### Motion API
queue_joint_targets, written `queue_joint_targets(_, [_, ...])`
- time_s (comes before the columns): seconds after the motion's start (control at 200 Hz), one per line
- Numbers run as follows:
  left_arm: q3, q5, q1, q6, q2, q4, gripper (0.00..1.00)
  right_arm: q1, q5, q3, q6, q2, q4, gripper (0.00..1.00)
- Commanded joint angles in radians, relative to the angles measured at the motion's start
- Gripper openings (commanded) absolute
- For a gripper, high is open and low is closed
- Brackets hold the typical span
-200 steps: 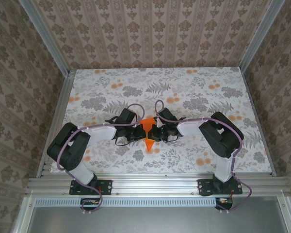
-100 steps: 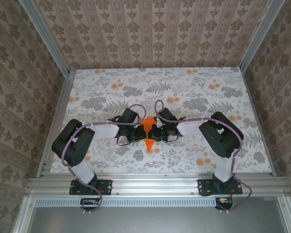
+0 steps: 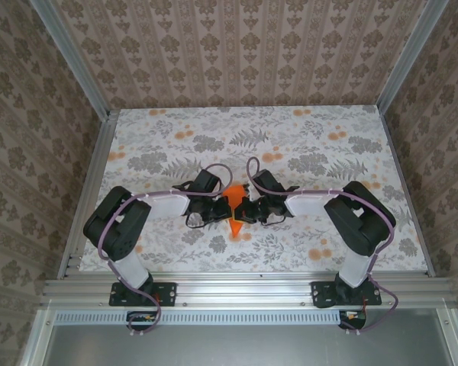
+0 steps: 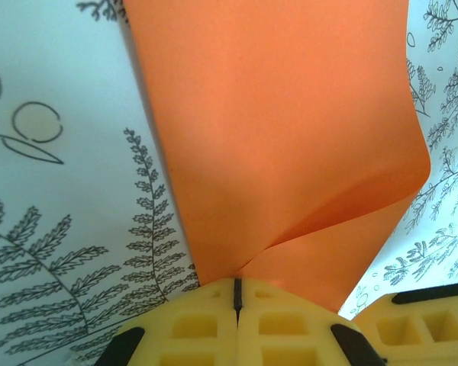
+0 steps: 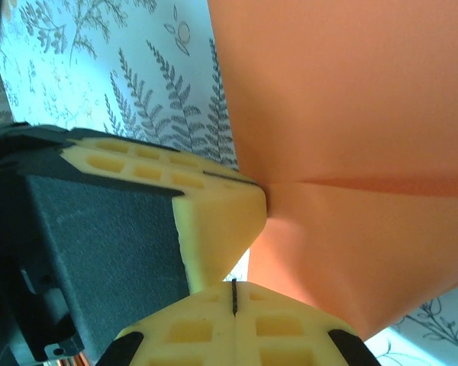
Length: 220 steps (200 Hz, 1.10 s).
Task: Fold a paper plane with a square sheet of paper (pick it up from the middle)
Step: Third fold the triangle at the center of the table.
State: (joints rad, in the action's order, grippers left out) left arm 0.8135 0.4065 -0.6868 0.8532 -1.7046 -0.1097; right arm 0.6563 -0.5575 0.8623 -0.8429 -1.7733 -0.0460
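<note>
My left hand (image 4: 235,288) was clenched on the left edge of the folded orange sheet of paper (image 3: 230,204) — my right hand (image 5: 233,293) clenched empty just above that paper — the printed surface (image 3: 328,145) beneath it.

Tally from my remote feed: one orange paper sheet (image 3: 231,201), a single piece. Two arms, left arm (image 3: 156,204) and right arm (image 3: 313,200). Two tools, left tool (image 3: 223,208) and right tool (image 3: 243,210). One counter (image 3: 305,137).
</note>
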Motion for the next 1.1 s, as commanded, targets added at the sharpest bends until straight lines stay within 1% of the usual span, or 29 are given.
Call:
queue_joint_targets(0.0, [-0.02, -0.063, -0.015, 0.024, -0.047, -0.092, 0.0, 0.022, -0.041, -0.025, 0.012, -0.006, 0.018, 0.0])
queue_joint_targets(0.21, [-0.026, -0.064, -0.015, 0.03, -0.045, -0.085, 0.0, 0.027, -0.044, -0.03, 0.033, -0.04, 0.06, 0.0])
queue_joint_targets(0.33, [-0.025, -0.067, -0.014, 0.032, -0.044, -0.087, 0.0, 0.028, -0.011, -0.05, 0.082, -0.025, 0.137, 0.0])
queue_joint_targets(0.465, [-0.024, -0.071, -0.013, 0.032, -0.046, -0.09, 0.0, 0.026, 0.009, -0.057, 0.112, 0.0, 0.183, 0.0])
queue_joint_targets(0.705, [-0.02, -0.072, -0.014, 0.034, -0.047, -0.092, 0.0, 0.044, -0.082, -0.048, 0.119, 0.042, 0.119, 0.0])
queue_joint_targets(1.015, [-0.02, -0.072, -0.014, 0.038, -0.05, -0.091, 0.0, 0.055, -0.078, -0.054, 0.109, -0.043, 0.097, 0.0])
queue_joint_targets(1.095, [-0.021, -0.075, -0.013, 0.04, -0.05, -0.093, 0.0, 0.055, -0.052, -0.049, 0.122, -0.061, 0.128, 0.0])
